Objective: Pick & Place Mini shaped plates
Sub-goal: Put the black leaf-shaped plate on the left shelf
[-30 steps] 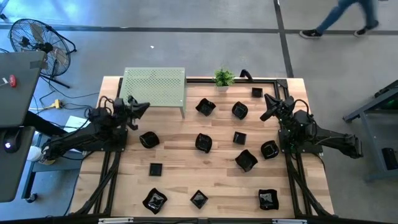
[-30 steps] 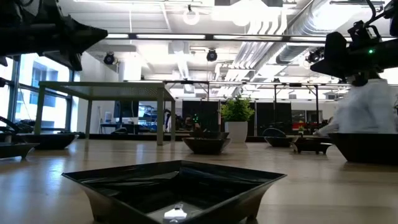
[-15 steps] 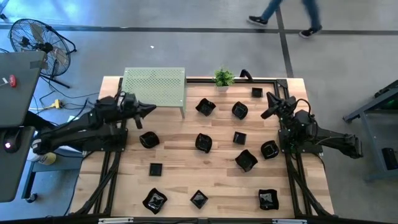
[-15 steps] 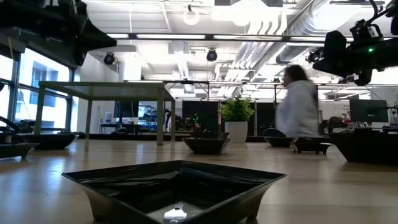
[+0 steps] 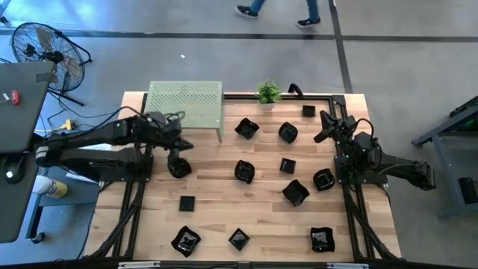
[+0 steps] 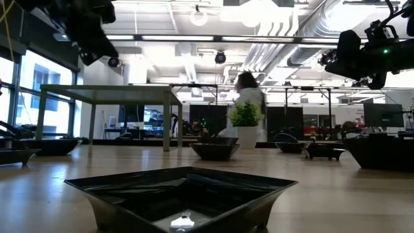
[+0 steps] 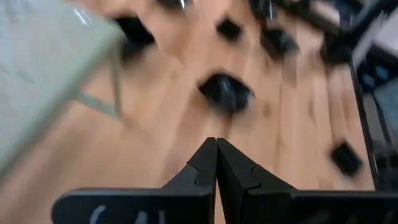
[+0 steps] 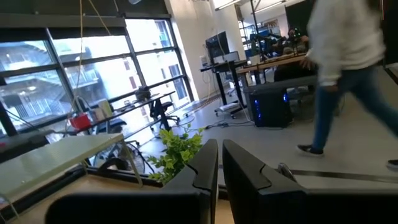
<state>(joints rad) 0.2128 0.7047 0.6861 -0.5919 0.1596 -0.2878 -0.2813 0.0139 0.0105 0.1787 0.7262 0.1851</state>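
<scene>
Left tool (image 5: 181, 144) pressed together above plate (image 5: 178, 167) — glossy, light, likely slippery — pinch its rim; right tool (image 5: 321, 137) together, idle.

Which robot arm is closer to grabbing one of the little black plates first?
Probably the left. Its pincer has its fingers closed and is stretched out over the table, just above the round plate near the green rack. The right pincer is also closed and waits at the table's right edge, aimed out at the room.
</scene>
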